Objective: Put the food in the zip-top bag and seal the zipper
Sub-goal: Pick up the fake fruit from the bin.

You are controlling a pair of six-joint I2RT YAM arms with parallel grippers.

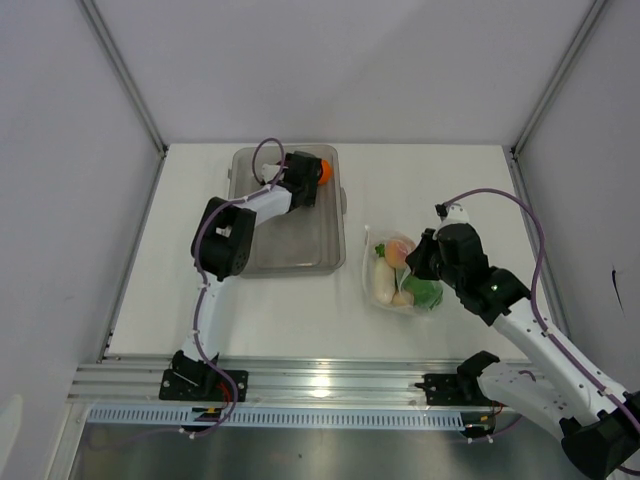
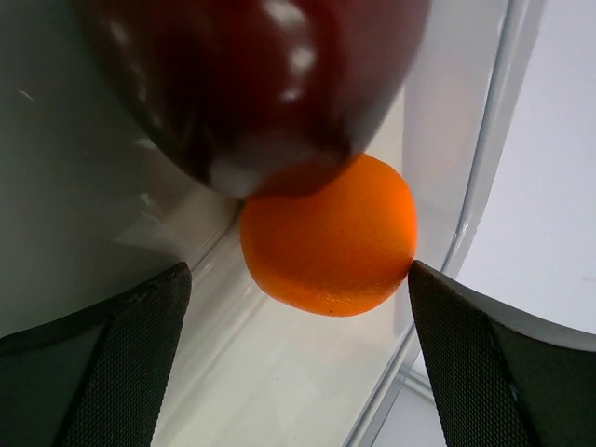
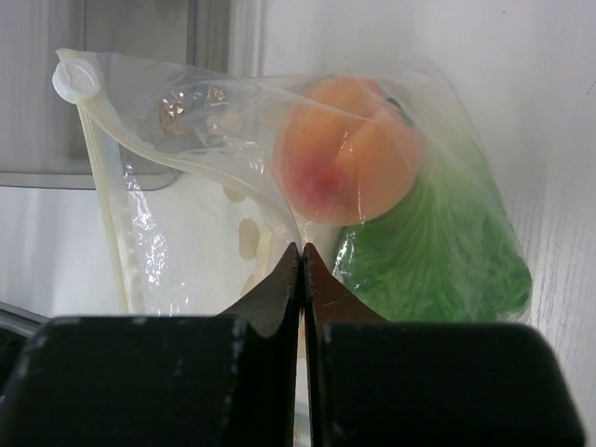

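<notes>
I can read no text, label, brand or number: nothing is printed on my zip-top bag [image 3: 186, 140], the orange [image 2: 326, 237] or the grey tray [image 1: 300, 255] (the white counter [image 1: 300, 310] is plain too).

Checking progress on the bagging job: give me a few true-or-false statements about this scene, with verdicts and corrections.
1. The orange is inside the zip-top bag. False: it lies in the grey tray.
2. The right gripper is shut on the bag's film. True.
3. The left gripper is clamped on the orange. False: it is open, with the orange between its jaws.
4. The peach-coloured fruit and green lettuce are in the bag. True.
</notes>
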